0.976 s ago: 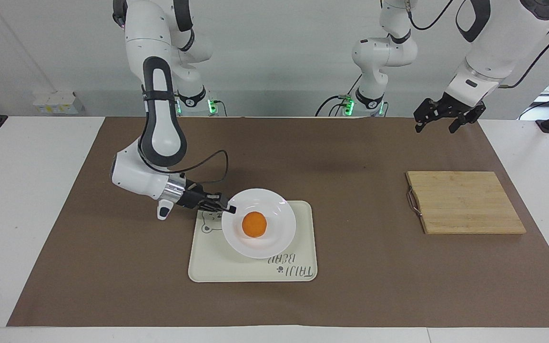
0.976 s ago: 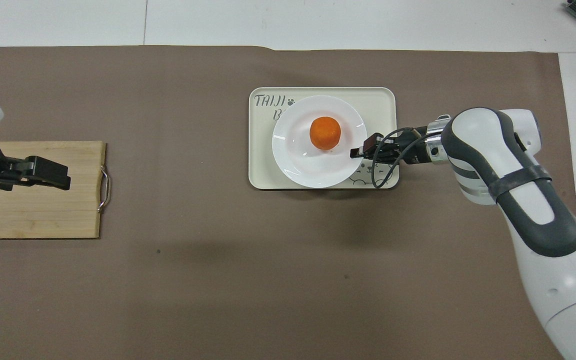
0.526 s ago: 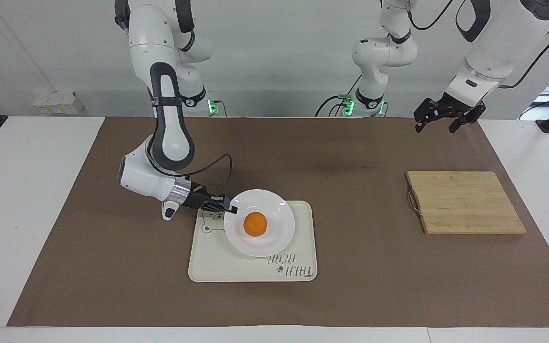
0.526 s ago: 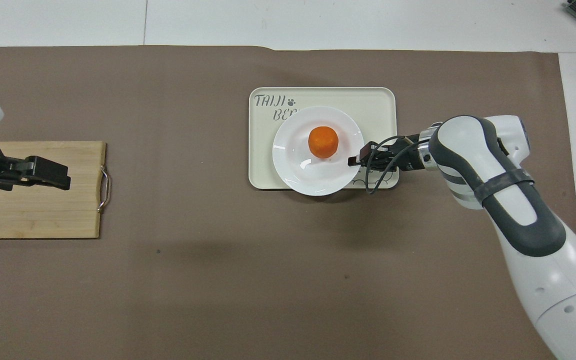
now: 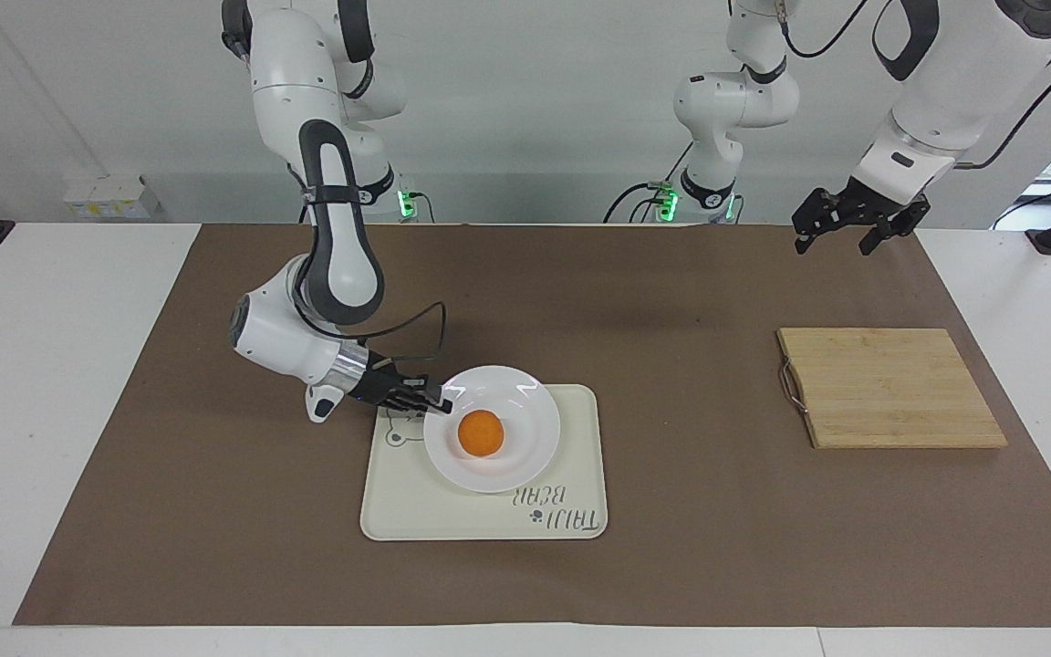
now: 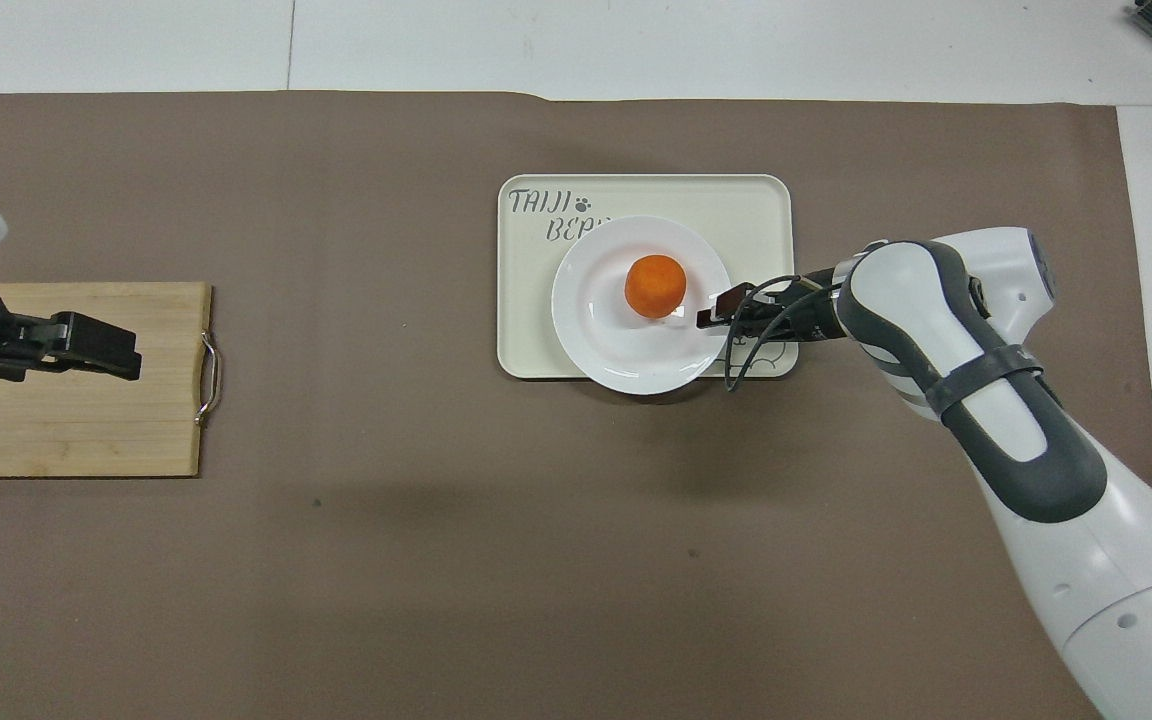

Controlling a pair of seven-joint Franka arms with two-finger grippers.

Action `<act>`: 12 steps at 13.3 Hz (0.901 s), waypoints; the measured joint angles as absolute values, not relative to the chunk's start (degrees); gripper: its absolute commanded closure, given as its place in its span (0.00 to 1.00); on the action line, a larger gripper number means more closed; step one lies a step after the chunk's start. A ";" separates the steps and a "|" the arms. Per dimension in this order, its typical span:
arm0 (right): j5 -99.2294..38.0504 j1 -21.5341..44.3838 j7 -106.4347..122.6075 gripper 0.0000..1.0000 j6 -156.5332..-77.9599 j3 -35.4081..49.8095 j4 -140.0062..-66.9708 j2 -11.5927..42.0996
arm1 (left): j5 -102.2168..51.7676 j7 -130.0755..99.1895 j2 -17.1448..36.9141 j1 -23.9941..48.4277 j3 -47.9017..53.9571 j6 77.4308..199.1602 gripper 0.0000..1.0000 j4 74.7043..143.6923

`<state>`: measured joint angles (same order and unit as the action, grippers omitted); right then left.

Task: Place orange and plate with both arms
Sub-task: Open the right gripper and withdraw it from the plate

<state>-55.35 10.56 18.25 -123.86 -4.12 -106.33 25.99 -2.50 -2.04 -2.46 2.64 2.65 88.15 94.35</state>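
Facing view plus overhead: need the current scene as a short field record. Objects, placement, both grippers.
orange: on the plate, near its middle
plate: on the tray, overhanging the tray's edge nearest the robots
tray: cream, bear drawing, mid-table on the brown mat
cutting board: bare, toward the left arm's end
right gripper: low, at the plate's rim; grip unclear
left gripper: open, raised over the mat near the cutting board, waiting

A white table [image 5: 51, 411] under brown paper [image 5: 671, 566] stands against a plain pale wall [image 5: 525, 91].
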 measured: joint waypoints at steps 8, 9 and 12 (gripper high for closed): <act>-27.18 11.09 4.65 0.00 -124.13 -4.18 -101.99 20.94 | -2.50 -2.04 -2.46 2.64 2.65 88.15 0.00 94.35; -23.42 11.17 3.34 0.00 -123.99 -4.17 -101.97 19.46 | -2.50 -2.04 -2.46 2.64 2.65 88.15 0.00 94.35; -14.85 11.06 2.05 0.00 -120.71 -4.29 -101.98 15.12 | -2.50 -2.04 -2.46 2.64 2.65 88.15 0.00 94.35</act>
<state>-14.85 11.06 2.05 -120.71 -4.29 -101.98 15.12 -2.50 -2.04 -2.46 2.64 2.65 88.15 94.35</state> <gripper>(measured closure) 0.000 0.000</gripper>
